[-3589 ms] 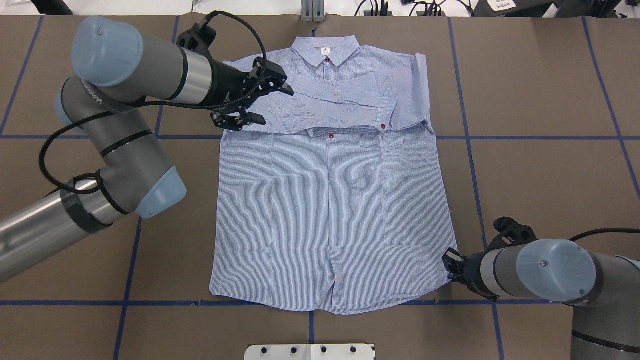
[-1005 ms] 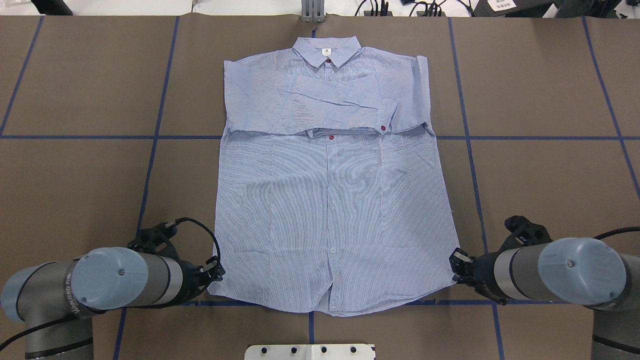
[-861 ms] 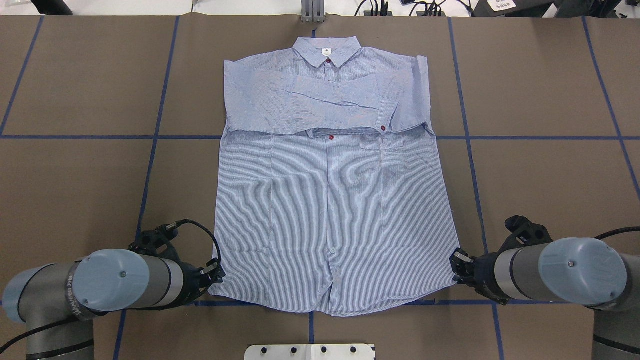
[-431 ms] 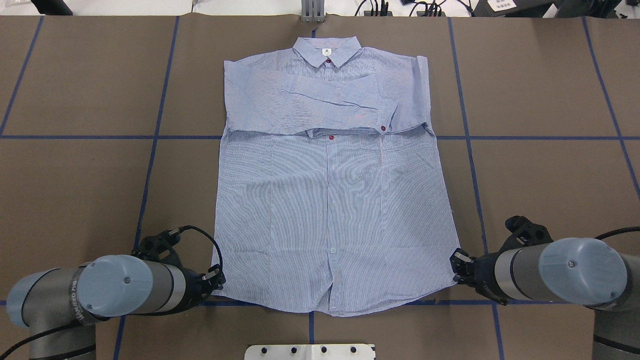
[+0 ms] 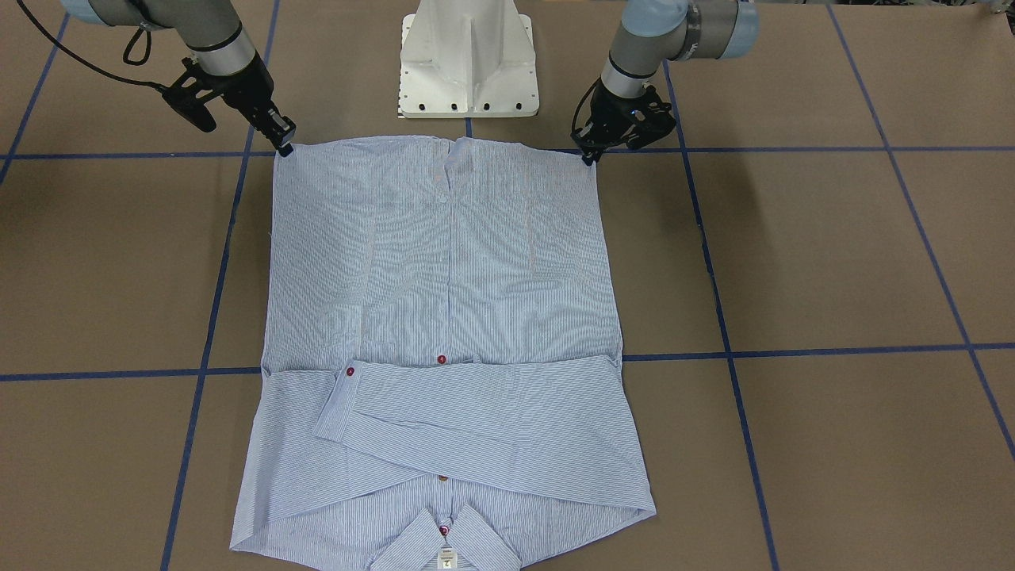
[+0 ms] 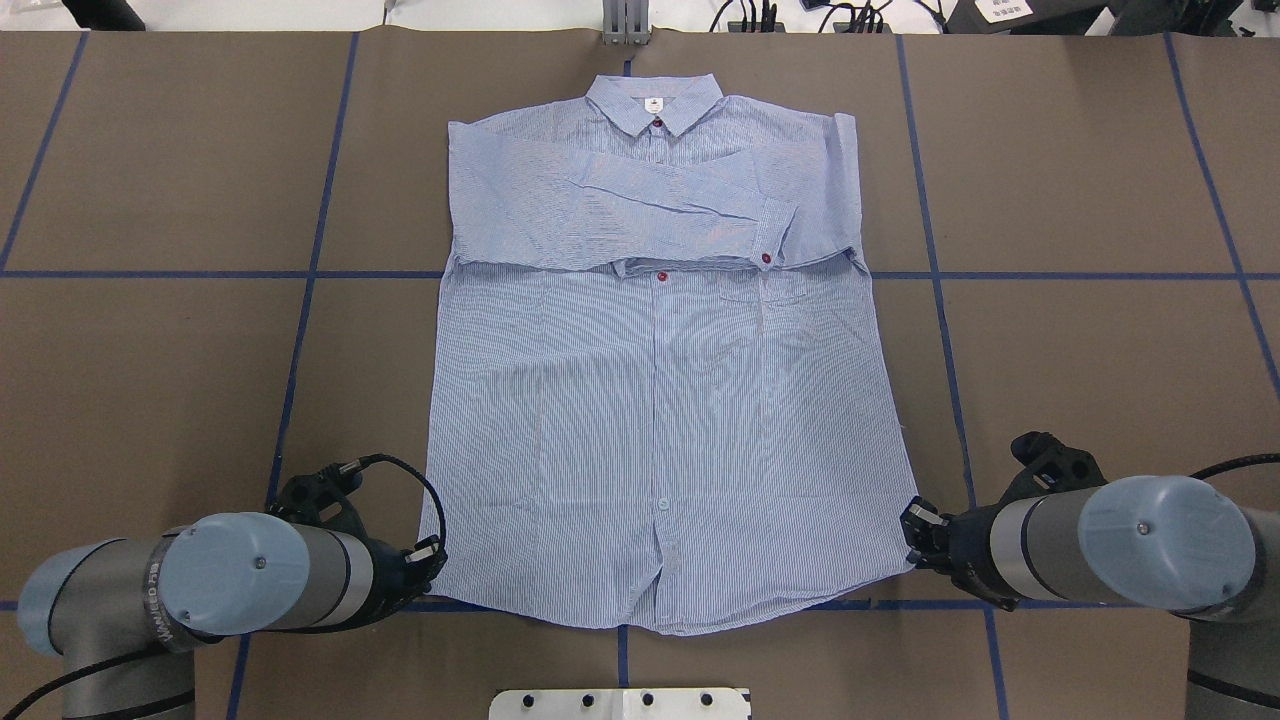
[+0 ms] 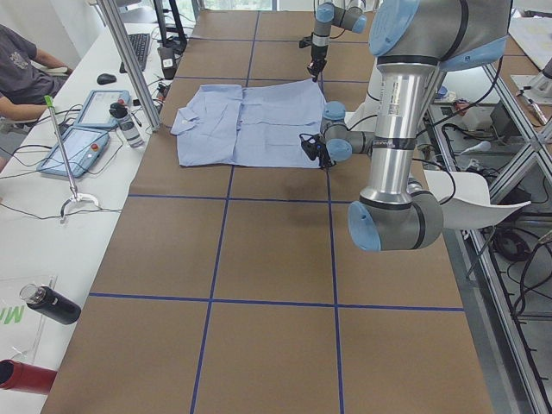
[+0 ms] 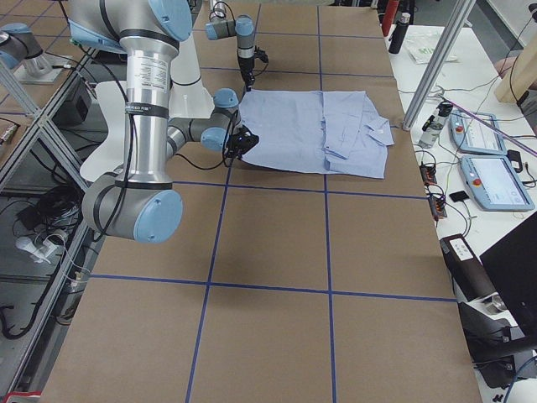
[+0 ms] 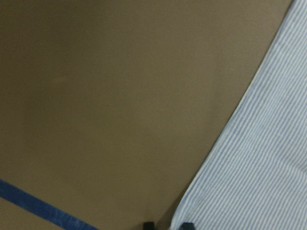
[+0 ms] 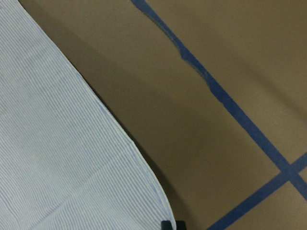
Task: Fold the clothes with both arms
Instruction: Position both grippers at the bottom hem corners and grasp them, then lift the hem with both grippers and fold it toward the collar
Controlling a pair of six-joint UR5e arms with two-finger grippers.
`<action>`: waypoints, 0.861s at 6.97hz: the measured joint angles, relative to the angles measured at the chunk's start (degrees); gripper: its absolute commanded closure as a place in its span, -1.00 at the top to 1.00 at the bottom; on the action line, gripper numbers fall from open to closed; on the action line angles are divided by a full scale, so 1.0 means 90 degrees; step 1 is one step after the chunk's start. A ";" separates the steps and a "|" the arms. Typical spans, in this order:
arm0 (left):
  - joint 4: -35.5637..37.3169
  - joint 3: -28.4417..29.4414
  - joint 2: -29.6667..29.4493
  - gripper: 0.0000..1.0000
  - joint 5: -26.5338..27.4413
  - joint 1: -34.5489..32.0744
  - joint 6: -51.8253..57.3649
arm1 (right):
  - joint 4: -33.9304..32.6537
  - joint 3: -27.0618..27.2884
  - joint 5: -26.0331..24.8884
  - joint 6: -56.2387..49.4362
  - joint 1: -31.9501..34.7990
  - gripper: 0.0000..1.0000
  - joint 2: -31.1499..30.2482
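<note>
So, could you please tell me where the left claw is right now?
In the overhead view the left claw sits at lower left, at the near hem corner of the striped shirt.

Left gripper (image 5: pixel 588 156) and right gripper (image 5: pixel 284 146) fingers (image 9: pixel 149 224) cropped; grip seemingly unreadable.

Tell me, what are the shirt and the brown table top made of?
The shirt looks like thin woven cloth, probably cotton, with a matte finish. It has fine stripes and soft creases, and it lies limp and flat. The table top looks covered in brown paper or card, also matte. It is an even brown with no shine. The blue lines look like stuck-on tape, because their edges are a little ragged.
</note>
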 measured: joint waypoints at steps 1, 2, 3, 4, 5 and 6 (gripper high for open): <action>0.0004 -0.0022 0.0002 -1.00 -0.0003 0.0002 0.0022 | 0.0000 0.0028 0.0002 0.0000 0.0001 -1.00 -0.0026; 0.0006 -0.0166 0.0004 -1.00 -0.0061 -0.0004 0.0044 | 0.0000 0.0088 0.0003 0.0000 0.0001 -1.00 -0.0072; 0.0024 -0.0453 0.0029 -1.00 -0.0202 -0.0019 0.0045 | 0.0000 0.0164 0.0006 0.0000 0.0003 -1.00 -0.0112; 0.0049 -0.0756 0.0062 -1.00 -0.0328 -0.0031 0.0020 | -0.0002 0.0286 0.0010 0.0000 0.0005 -1.00 -0.0181; 0.0072 -0.1014 0.0076 -1.00 -0.0390 -0.0034 -0.0005 | -0.0006 0.0497 0.0019 0.0002 0.0005 -1.00 -0.0341; 0.0096 -0.1272 0.0082 -1.00 -0.0419 -0.0033 -0.0076 | -0.0008 0.0801 0.0076 0.0007 0.0003 -1.00 -0.0589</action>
